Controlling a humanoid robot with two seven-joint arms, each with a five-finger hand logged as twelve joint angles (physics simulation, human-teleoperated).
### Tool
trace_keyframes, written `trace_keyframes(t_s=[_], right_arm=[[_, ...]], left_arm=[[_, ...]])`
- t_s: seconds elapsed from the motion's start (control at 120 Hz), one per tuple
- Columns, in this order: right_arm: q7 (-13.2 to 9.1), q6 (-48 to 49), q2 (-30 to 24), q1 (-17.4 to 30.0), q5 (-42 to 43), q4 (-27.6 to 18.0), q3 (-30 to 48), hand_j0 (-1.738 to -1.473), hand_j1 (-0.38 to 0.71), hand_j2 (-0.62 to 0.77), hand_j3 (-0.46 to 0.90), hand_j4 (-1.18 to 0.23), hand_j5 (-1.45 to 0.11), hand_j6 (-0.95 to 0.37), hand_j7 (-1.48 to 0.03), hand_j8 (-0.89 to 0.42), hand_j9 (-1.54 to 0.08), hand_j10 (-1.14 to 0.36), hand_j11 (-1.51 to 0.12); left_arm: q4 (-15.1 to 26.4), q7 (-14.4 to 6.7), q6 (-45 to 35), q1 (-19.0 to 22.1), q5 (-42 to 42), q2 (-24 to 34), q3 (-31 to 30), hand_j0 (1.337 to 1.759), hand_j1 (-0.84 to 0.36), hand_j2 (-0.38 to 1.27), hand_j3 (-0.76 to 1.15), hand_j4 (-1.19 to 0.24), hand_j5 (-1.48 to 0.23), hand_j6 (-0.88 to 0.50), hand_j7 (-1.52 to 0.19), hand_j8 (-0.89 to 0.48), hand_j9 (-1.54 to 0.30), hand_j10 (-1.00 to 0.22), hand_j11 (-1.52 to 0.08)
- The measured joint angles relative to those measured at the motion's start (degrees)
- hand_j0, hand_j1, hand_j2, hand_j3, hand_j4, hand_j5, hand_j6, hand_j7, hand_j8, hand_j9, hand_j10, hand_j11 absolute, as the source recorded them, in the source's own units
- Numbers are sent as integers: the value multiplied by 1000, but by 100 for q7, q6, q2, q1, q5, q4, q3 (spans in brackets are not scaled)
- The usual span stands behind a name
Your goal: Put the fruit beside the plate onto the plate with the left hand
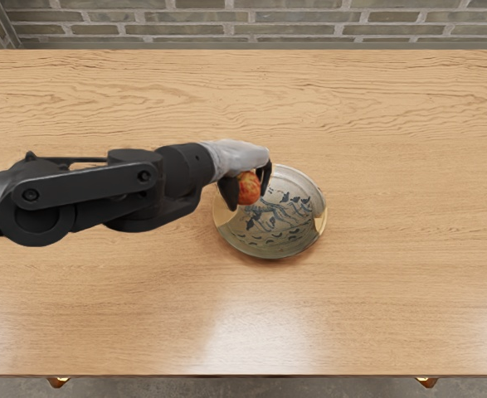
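**Desk:** What is your hand doing right now?

**Operator:** I am gripping the fruit (249, 188) in the left hand (243, 169). The dark fingers (265, 176) are curling around it from above and from the side, so it is hanging in the grasp rather than sitting on anything. The forearm is lying low across the wood, reaching in from the left edge of the table (376, 124), since that is the side this arm is coming from.

**Desk:** And where is the fruit hanging relative to the plate?

**Operator:** It is hovering over the left rim of the plate (299, 222), just inside it by my judgement. From this slanted view I cannot tell how high above the glaze it is hanging. The plate itself is resting near the middle of the table, a little toward the near edge.

**Desk:** So you are letting go?

**Operator:** Not yet. I am judging the carry as nearly done, but a round fruit released on a sloping rim is likely to roll back off. I am wanting it further toward the plate's centre, and lower, before I open the fingers. The right arm is not showing anywhere.
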State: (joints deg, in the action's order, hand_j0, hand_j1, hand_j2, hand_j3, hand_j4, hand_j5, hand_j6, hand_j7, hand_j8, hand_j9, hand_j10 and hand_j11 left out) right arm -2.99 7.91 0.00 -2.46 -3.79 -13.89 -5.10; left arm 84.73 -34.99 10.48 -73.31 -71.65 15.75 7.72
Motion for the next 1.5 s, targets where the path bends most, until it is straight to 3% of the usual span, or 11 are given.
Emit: trace_keyframes(t_s=[0.133,0.717,0.767,0.892,1.033,1.3,1.5], right_arm=[[0,0,0,0,0,0,0,-1658,-333,-3,0,-13,-17,-13,-17,-13,-17,-13,-17],[0,0,0,0,1,0,0,-1658,-333,-3,0,-13,-17,-13,-17,-13,-17,-13,-17],[0,0,0,0,0,0,0,-1658,-333,-3,0,-13,-17,-13,-17,-13,-17,-13,-17],[0,0,0,0,1,0,0,-1658,-333,-3,0,-13,-17,-13,-17,-13,-17,-13,-17],[0,0,0,0,0,0,0,-1658,-333,-3,0,-13,-17,-13,-17,-13,-17,-13,-17],[0,0,0,0,1,0,2,-1658,-333,-3,0,-13,-17,-13,-17,-13,-17,-13,-17],[0,0,0,0,1,0,0,-1658,-333,-3,0,-13,-17,-13,-17,-13,-17,-13,-17]], left_arm=[[-19,0,3,-25,-6,-372,-22,1652,-309,283,0,-660,-967,-335,-937,-415,-945,-693,-947],[-92,-3,-7,189,-58,-380,-320,1649,-354,342,0,-637,-909,-345,-894,-395,-900,-641,-903],[-95,-2,-15,226,-57,-380,-318,1651,-299,299,0,-582,-821,-367,-811,-400,-814,-586,-817],[-114,-1,-53,247,-38,-341,-264,1654,-67,174,0,-370,-516,-254,-510,-272,-512,-372,-514],[-139,-1,-60,232,20,-318,-116,1656,115,92,0,-209,-288,-151,-285,-160,-286,-209,-286],[-142,-1,62,124,1709,291,458,1658,277,27,0,-65,-88,-50,-87,-52,-87,-65,-87],[-139,-1,1803,400,3924,1558,1627,1658,318,11,0,-29,-37,-23,-37,-24,-37,-28,-37]])
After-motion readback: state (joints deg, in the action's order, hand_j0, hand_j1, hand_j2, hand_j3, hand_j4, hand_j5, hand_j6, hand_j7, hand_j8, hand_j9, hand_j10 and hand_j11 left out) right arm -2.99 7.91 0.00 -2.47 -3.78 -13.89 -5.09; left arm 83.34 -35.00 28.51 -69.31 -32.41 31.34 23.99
